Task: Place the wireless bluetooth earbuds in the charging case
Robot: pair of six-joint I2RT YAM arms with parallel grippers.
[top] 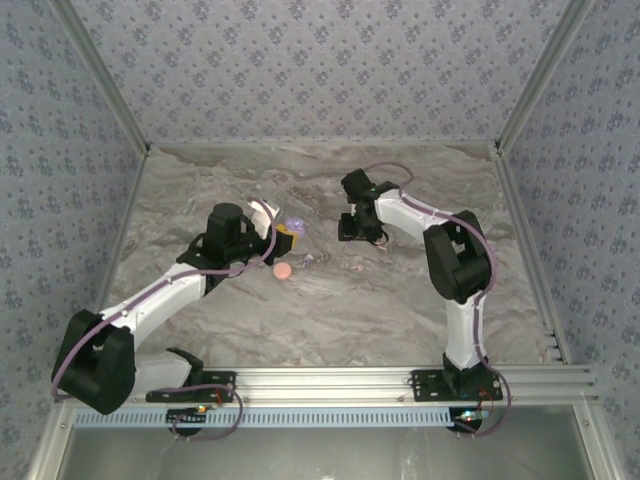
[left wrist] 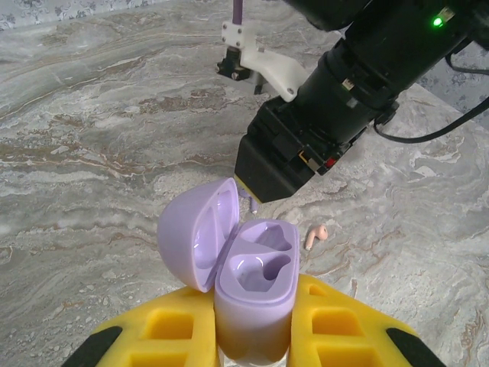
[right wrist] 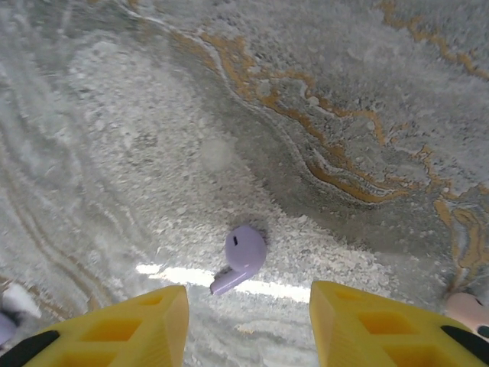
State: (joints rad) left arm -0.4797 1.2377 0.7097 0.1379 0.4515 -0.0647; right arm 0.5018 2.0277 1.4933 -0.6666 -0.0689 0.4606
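table (top: 400,310): marble-patterned | left arm (top: 160,290): stretched forward, wrist kept raised | right arm (top: 455,260): elbow bent, wrist tipped down | left gripper (left wrist: 252,329): clenched on open charging case (left wrist: 256,264), held upright | right gripper (right wrist: 248,321): jaws parted, nothing grasped | lilac earbud (right wrist: 243,256): laid on table just before the parted fingers | pink earbud (left wrist: 315,235): seen on table near case
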